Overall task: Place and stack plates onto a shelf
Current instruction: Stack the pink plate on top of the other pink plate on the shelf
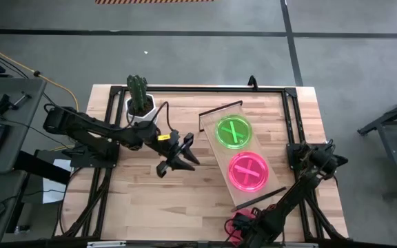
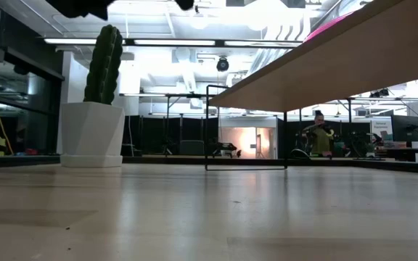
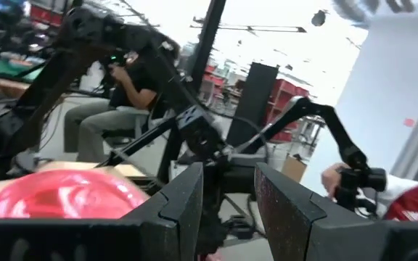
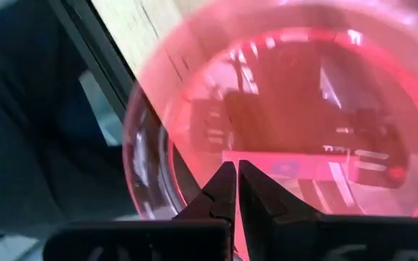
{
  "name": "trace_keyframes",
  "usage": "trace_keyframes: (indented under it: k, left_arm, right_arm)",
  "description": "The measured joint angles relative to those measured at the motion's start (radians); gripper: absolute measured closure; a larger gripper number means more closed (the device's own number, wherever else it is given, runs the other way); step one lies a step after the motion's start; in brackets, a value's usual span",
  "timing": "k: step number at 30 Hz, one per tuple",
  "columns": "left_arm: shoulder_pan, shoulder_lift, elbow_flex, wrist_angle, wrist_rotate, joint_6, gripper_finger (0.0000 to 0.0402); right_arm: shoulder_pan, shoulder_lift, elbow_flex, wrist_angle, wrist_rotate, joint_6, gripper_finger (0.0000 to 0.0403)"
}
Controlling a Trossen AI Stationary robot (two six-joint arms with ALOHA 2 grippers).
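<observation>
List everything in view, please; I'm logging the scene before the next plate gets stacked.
green plate: one, neon green, on the shelf, at the end nearer the cactus
shelved pink plate: one, neon pink, on the shelf beside the green plate, not stacked
held pink plate: one, neon pink, at the table's front edge
shelf: one, light wood with black end rails, diagonal on the table's right half
cactus: one, green, in a white pot, near the table's back edge
table: one, light wood
people: at least two, one seated, in the room beyond
left gripper: open, empty, over the table's middle
right gripper: shut on the held pink plate
</observation>
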Motion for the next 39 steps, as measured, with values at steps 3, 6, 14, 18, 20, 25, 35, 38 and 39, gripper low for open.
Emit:
trace_keyframes:
  k: [3, 6, 14, 18, 20, 25, 35, 38, 39]
  left_arm:
    - [-0.026, -0.019, 0.000, 0.000, 0.001, 0.030, 0.0286]
    - [-0.049, -0.023, 0.000, 0.003, -0.009, 0.048, 0.0286]
    - [-0.068, -0.022, 0.000, 0.019, -0.022, 0.049, 0.0286]
    - [-0.068, -0.022, 0.000, 0.026, -0.022, 0.049, 0.0286]
    - [-0.068, -0.022, 0.000, 0.026, -0.022, 0.049, 0.0286]
    - [-0.068, -0.022, 0.000, 0.027, -0.022, 0.049, 0.0286]
    - [-0.068, -0.022, 0.000, 0.028, -0.023, 0.048, 0.0286]
    - [-0.067, -0.022, 0.000, 0.028, -0.023, 0.048, 0.0286]
    - [-0.067, -0.022, 0.000, 0.028, -0.022, 0.048, 0.0286]
  right_arm:
    - [0.000, 0.027, 0.022, -0.011, -0.021, -0.037, 0.0403]
    - [0.000, 0.041, 0.028, -0.032, -0.021, -0.044, 0.0403]
    - [-0.041, 0.091, 0.034, 0.122, -0.016, -0.128, 0.0403]
    - [-0.073, 0.104, 0.034, 0.153, 0.031, -0.174, 0.0403]
    - [-0.092, 0.105, 0.034, 0.151, 0.066, -0.196, 0.0403]
    - [-0.137, 0.107, 0.031, 0.170, 0.157, -0.276, 0.0403]
    - [-0.209, 0.111, 0.028, 0.181, 0.295, -0.388, 0.0403]
    - [-0.231, 0.112, 0.027, 0.189, 0.325, -0.420, 0.0403]
    - [-0.236, 0.112, 0.027, 0.198, 0.331, -0.436, 0.0403]
